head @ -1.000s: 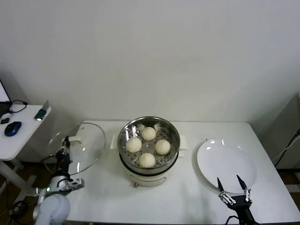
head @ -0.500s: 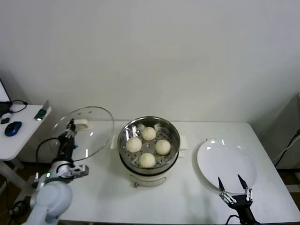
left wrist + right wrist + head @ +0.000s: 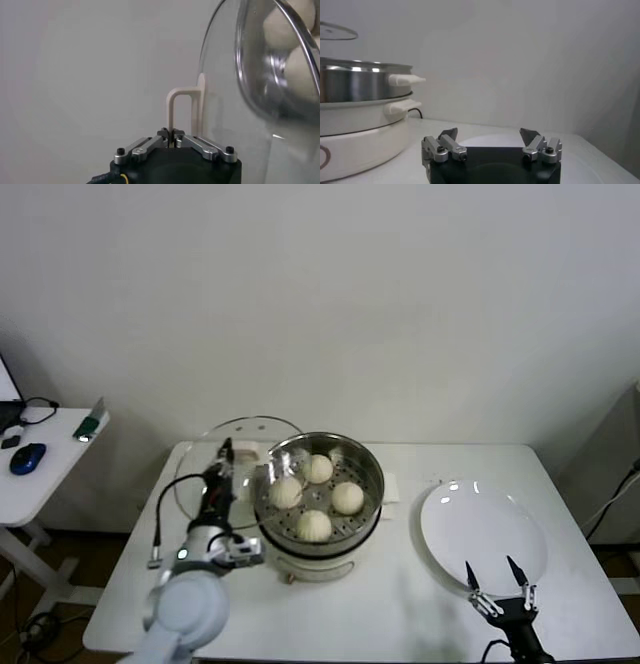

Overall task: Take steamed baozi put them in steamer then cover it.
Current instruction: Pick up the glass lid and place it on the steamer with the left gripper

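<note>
White table [image 3: 400, 604] first, big and flat, with a plain pale wall behind and a small side desk off by the left edge. Next biggest, shiny steel steamer [image 3: 318, 496] in the middle of the table, on its white base. Beside it on the right, flat white plate [image 3: 484, 536], bare. Then round glass lid [image 3: 232, 466], held up in the air and tilted, just at the left rim of the steamer, not on it yet. Four steamed baozi [image 3: 314, 525] sitting inside on the holey tray, so that part looks done. Only the covering left, probably: lid over the pot, then down flat. Left pincer [image 3: 172, 137] pinched tight on the lid's cream handle [image 3: 182, 111], seen close in the left wrist view. Right pincer [image 3: 498, 584] low near the front of the plate, fingers spread wide, holding nothing, just waiting.
</note>
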You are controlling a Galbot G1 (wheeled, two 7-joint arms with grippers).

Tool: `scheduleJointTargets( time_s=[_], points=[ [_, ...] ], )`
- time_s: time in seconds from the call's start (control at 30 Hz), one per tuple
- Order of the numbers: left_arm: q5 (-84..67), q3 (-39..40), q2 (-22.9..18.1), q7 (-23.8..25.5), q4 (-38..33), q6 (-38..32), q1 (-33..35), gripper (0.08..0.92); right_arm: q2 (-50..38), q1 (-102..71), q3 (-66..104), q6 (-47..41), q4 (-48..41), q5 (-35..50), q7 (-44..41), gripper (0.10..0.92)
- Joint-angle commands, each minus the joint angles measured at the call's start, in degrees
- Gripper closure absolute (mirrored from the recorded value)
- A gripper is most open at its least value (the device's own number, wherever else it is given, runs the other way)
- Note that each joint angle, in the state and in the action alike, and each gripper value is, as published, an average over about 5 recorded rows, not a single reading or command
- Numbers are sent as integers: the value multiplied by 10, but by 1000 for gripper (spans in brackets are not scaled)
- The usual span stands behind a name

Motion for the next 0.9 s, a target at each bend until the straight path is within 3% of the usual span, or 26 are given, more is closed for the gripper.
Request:
scheduleJointTargets(
  time_s=[0.03,0.23,0.4,0.67,0.9],
  points=[
    [76,107,-63,41,9,40,-54,864,-1,10,-3,1,-16,2,2,203],
    [141,144,-147,55,44,48,-69,864,-8,13,-3,5,-19,8,1,203],
    [175,160,-191,56,69,49,-63,864,-15,15,-7,12,-27,12,1,203],
    [178,164,-218,43,98,53,-59,864,-16,16,-14,16,-29,10,-1,203],
    [176,156,-209,26,113,51,-46,864,-17,15,-13,19,-29,10,0,203]
  ],
)
